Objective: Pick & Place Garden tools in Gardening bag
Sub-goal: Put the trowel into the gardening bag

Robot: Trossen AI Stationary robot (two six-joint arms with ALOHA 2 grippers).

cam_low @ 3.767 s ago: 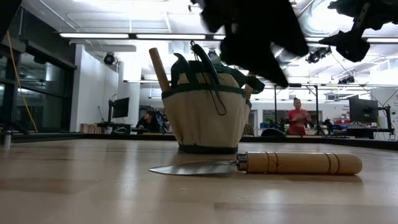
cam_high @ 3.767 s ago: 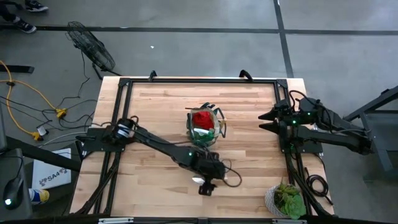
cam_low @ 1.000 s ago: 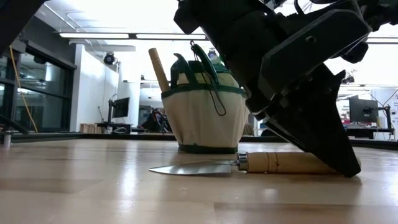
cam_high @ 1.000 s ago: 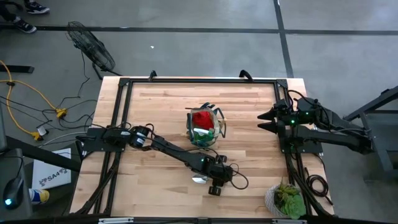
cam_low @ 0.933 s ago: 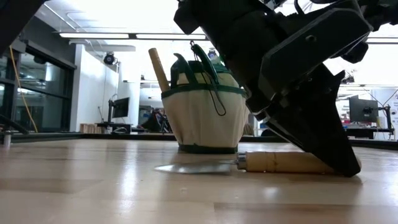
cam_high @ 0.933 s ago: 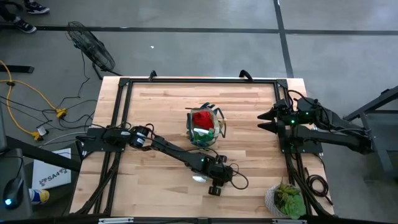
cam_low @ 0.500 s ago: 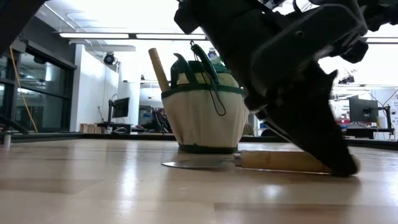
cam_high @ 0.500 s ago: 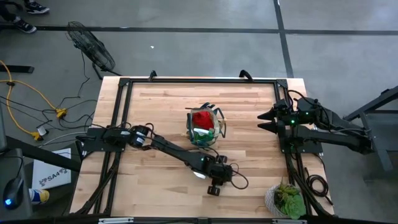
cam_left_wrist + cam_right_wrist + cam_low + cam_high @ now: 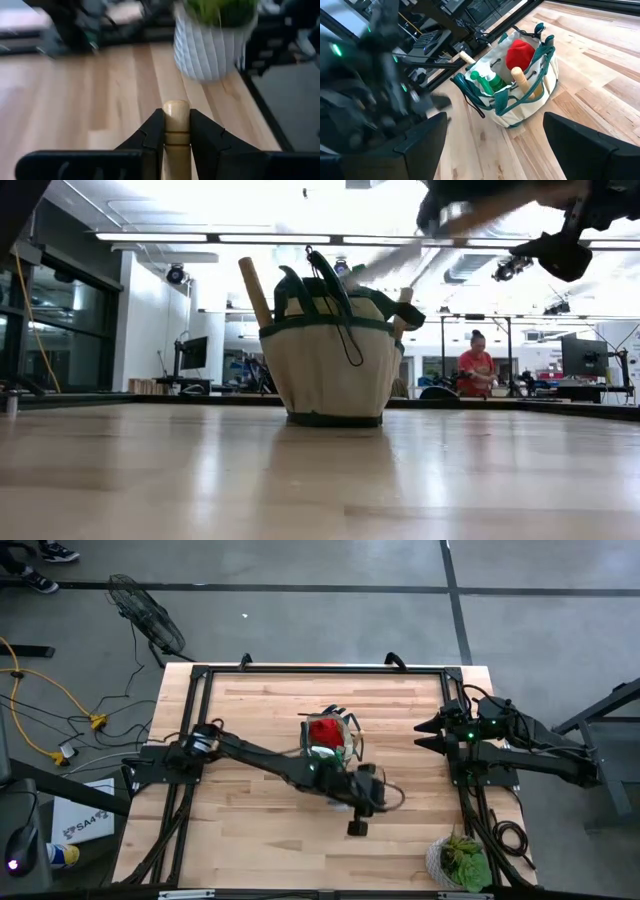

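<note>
The gardening bag (image 9: pixel 328 745) stands upright on its base at the table's middle, with a red piece (image 9: pixel 520 52), a green piece (image 9: pixel 487 80) and wooden handles sticking out of it. My left gripper (image 9: pixel 352 802) hovers just near-right of the bag, shut on a trowel's wooden handle (image 9: pixel 176 107). In the low view the trowel (image 9: pixel 470 220) shows blurred, high above the table. My right gripper (image 9: pixel 422 735) waits open at the right edge, facing the bag (image 9: pixel 515 85). My left gripper pinches the trowel's wooden handle (image 9: pixel 176 131) between its two fingers, a little back from the rounded free end. The fingers lie along the handle, whose end sticks out past the fingertips. The trowel is lifted clear of the table and slants, blade end lower.
A potted plant in a pale ribbed pot (image 9: pixel 462 860) stands at the near right corner and shows ahead of the left gripper (image 9: pixel 215 45). A black frame (image 9: pixel 320 670) rims the table. A person in red (image 9: pixel 478 370) stands in the room beyond.
My left gripper has risen from the table with the trowel and gone toward the far edge and the bag. The trowel, which lay flat on the wood, first slid a little, then came up whole and now hangs high in the air.
</note>
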